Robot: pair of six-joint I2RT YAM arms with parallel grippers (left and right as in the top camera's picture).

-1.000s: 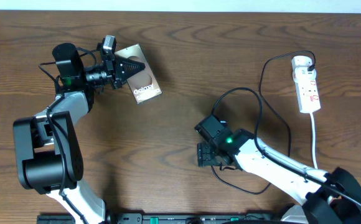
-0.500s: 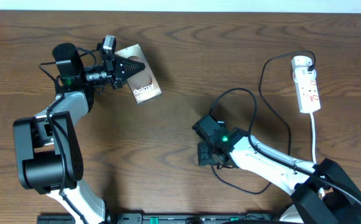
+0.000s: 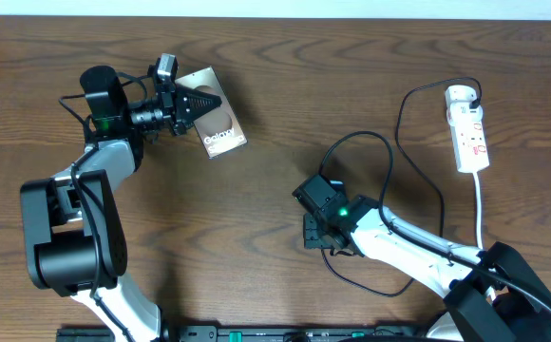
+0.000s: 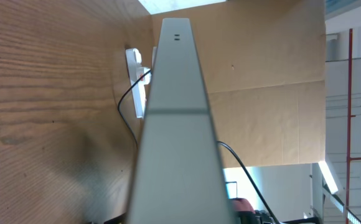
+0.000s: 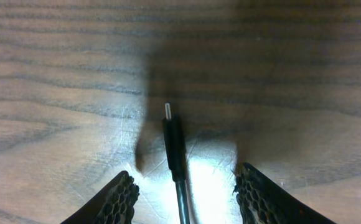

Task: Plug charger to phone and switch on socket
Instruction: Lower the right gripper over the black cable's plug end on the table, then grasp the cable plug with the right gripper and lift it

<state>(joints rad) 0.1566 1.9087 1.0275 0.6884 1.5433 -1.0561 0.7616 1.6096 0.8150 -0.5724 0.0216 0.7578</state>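
The phone (image 3: 217,124), bronze-brown with white lettering, sits at the back left with my left gripper (image 3: 196,103) shut on its near end. In the left wrist view the phone's grey edge (image 4: 177,124) fills the middle and hides the fingers. The charger's black cable (image 3: 391,166) loops across the right half of the table to a white adapter (image 3: 459,94) plugged into the socket (image 3: 470,133). The plug tip (image 5: 173,140) lies on the wood between my right gripper's (image 5: 187,183) fingers (image 5: 121,196), which stand apart on either side without touching it. The socket (image 4: 137,81) also shows in the left wrist view.
The socket's thicker white cord (image 3: 481,214) runs toward the front right, near the right arm. Slack cable curls under the right arm at the front. Bare wood lies between the phone and the right gripper.
The right gripper's jaws have narrowed around the plug tip, and the gripper has edged slightly left. The left gripper and the phone have not moved.
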